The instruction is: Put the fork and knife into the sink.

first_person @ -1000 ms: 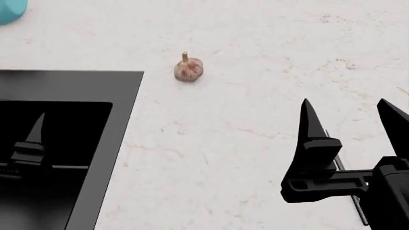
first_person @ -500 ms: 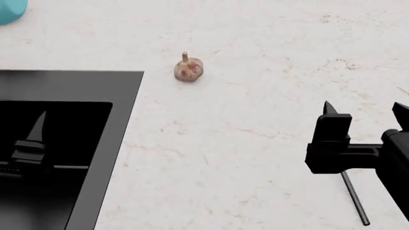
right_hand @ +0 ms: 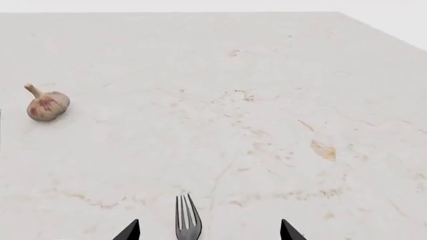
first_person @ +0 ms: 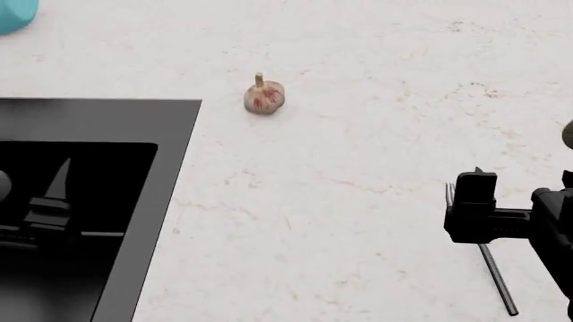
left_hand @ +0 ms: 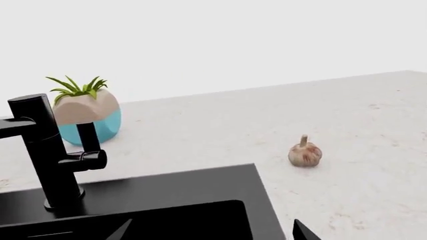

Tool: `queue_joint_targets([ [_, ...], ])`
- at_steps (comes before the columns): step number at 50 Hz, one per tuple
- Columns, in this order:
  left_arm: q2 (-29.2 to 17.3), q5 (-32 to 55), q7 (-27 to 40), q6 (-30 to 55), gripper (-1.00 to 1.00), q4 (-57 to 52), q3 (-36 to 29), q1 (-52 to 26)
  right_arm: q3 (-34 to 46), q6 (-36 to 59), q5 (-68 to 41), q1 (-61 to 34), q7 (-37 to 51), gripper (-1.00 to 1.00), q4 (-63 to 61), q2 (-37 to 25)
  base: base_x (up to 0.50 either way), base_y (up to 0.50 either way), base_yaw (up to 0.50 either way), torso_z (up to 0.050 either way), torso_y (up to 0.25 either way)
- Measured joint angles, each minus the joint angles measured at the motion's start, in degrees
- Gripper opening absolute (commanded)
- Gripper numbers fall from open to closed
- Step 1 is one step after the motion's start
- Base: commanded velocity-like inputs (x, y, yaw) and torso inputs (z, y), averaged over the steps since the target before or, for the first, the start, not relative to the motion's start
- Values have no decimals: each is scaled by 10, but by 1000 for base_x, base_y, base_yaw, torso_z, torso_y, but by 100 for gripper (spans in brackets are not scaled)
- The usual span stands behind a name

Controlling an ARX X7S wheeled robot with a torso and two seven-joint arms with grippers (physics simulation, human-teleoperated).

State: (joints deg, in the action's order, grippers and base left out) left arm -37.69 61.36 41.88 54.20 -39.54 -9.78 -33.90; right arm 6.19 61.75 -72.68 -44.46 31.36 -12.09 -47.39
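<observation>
**newbie_sim:** Marble-look white countertop (first_person: 358, 221) fills pretty much the whole head view, veins and brownish specks all over. What's closest to the camera?

**kitchenbot_fan:** Down at about 4 o'clock there's the right gripper (first_person: 524, 184), right at the frame edge, sitting low over the fork (first_person: 490, 265). The fork lies flat on the counter, dark handle running toward 5 o'clock, tines poking out just past the near finger. In the right wrist view the tines (right_hand: 187, 220) sit between the two black fingertips (right_hand: 128, 231), which are spread wide with counter showing on both sides. Can't tell if they touch the counter.

**newbie_sim:** And the left side?

**kitchenbot_fan:** Left gripper (first_person: 45, 194) is around 8 o'clock, hanging over the black sink (first_person: 170, 181), inside the basin outline. Only one pointed finger shows clearly in the head view. The left wrist view catches just two tips (left_hand: 301, 233) at the frame edge, set well apart, nothing between them, so it's spread too.

**newbie_sim:** Further back?

**kitchenbot_fan:** A garlic bulb (first_person: 263, 97) at roughly 11 o'clock from center, on bare counter just beyond the sink's far corner, well apart from the fork. Past that, the left wrist view shows the black faucet (left_hand: 47, 150) on the sink's rim, and behind it a little plant in a blue and beige pot (left_hand: 85, 117) on the counter.
</observation>
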Motion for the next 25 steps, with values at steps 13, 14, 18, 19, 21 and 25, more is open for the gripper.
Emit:
queue_joint_targets([
  [13, 0, -4, -1, -3, 100, 2, -2, -1, 29, -45, 51, 36, -43, 100, 38, 21, 20, 21, 2, -15, 0],
  [14, 0, -4, -1, -4, 100, 2, -3, -1, 29, -48, 52, 41, -44, 100, 39, 21, 19, 21, 3, -16, 0],
  [18, 0, -5, -1, -4, 100, 2, -4, -1, 31, -59, 57, 59, -50, 100, 42, 24, 20, 21, 2, -16, 0],
  [19, 0, -5, -1, -5, 100, 3, -5, -1, 32, -61, 59, 63, -51, 100, 43, 24, 20, 21, 0, -16, 0],
  [21, 0, -6, -2, -5, 100, 3, -6, -1, 33, -65, 61, 71, -54, 100, 45, 25, 19, 21, 2, -16, 0],
  [25, 0, -8, -3, -7, 100, 4, -8, -2, 35, -71, 66, 84, -57, 100, 48, 27, 19, 21, 2, -16, 0],
])
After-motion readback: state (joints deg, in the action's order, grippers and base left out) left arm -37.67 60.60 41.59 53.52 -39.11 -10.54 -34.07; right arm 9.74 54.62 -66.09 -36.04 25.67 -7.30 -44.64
